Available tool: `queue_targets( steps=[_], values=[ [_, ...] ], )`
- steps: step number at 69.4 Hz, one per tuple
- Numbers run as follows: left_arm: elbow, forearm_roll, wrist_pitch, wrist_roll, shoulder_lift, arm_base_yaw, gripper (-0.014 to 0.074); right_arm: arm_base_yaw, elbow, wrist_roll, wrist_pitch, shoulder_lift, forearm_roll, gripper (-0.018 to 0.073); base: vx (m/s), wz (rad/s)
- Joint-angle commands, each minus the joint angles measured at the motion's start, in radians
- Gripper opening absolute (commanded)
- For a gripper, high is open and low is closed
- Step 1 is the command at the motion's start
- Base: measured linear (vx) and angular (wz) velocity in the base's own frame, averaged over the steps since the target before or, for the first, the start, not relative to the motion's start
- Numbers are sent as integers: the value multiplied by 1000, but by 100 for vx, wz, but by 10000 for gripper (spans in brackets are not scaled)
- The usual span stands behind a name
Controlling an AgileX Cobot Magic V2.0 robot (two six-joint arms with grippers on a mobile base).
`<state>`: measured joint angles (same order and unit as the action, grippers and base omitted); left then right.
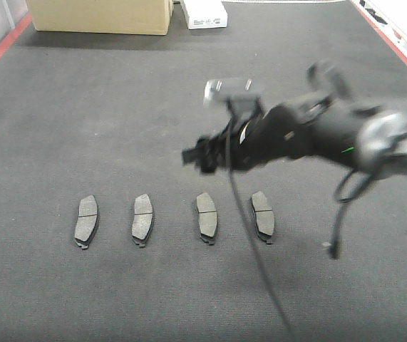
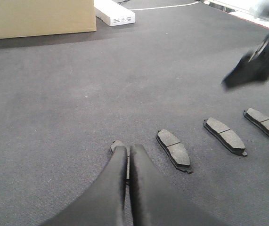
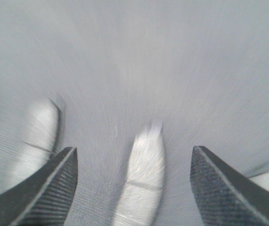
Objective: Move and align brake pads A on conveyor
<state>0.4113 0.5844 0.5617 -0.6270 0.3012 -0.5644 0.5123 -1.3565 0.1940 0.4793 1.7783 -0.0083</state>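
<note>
Dark grey felt-like belting fills nearly every view: the conveyor [image 1: 117,107] runs away from the front camera, with a red edge showing at its far left and far right corners. At the far end of it sit a closed tan cardboard box [image 1: 100,16] and, just to its right, a smaller flat white box [image 1: 204,14] with a printed label; both are shut, so their contents cannot be told.

Four brake pads A lie flat on the belt in a side-by-side row, apart from one another, each with its long axis pointing up the belt and a groove across its face: the leftmost pad [image 1: 85,221], the second pad [image 1: 142,219], the third pad [image 1: 206,216] and the rightmost pad [image 1: 263,216].

Reaching in from the right, the right end effector [image 1: 197,157] hangs above the belt, beyond the third pad, blurred in the front view. Its own wrist camera shows the jaws wide apart with nothing between them, one blurred pad lying on the belt below the gap.

In the left wrist view, the left end effector [image 2: 128,151] has its two fingers pressed together, their tips over the nearest pad, which they largely hide; they do not touch it.
</note>
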Motion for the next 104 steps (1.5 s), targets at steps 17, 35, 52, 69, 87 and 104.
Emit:
queue_targets(
  steps=[17, 35, 52, 69, 87, 104],
  values=[
    [23, 17, -52, -3, 9, -4, -6, -3, 117, -1, -65, -401, -179, 484, 0, 0],
    [23, 17, -52, -3, 9, -4, -6, -3, 406, -1, -127, -759, -228, 456, 0, 0],
    [23, 17, -52, -3, 9, -4, -6, -3, 645, -10, -148, -1070, -249, 419, 0, 0],
    [23, 17, -52, -3, 9, -4, -6, -2, 832, -12, -196, -1359, -255, 279, 0, 0],
    [23, 17, -52, -3, 9, -4, -6, -2, 892, -12, -194, -1468, -253, 10, 0, 0],
    [23, 17, -52, -3, 9, -4, -6, -2, 892, -12, -195, -1468, -253, -9, 0, 0]
  ],
)
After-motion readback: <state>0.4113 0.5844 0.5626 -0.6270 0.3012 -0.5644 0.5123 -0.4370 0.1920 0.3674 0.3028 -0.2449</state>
